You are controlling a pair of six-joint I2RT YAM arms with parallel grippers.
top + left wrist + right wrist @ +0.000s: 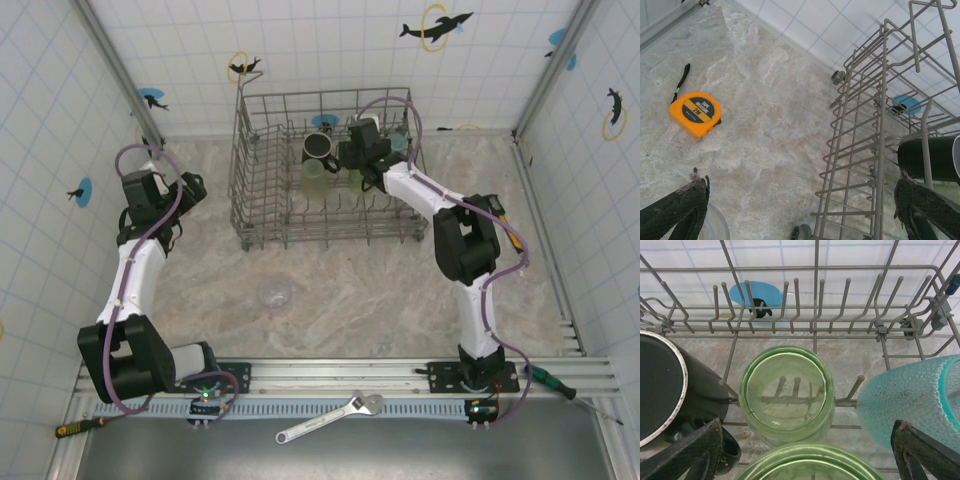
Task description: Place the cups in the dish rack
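Observation:
The grey wire dish rack [262, 215] stands at the back of the table. My right gripper [342, 166] is inside it, open. In the right wrist view an upside-down light-green tumbler [786, 392] sits on the tines ahead. A second green tumbler [810, 463] lies between the spread fingers [690, 455]. The black mug [665, 385] is left of them and the teal tumbler [910, 400] right. A clear cup [274, 292] rests on the table in front of the rack. My left gripper [190, 193] hangs open by the rack's left end [875, 150], holding nothing.
An orange tape measure [695, 113] lies on the table left of the rack. A wrench [330, 418] and screwdrivers [575, 385] lie along the near rail. Tiled walls close in the back and both sides.

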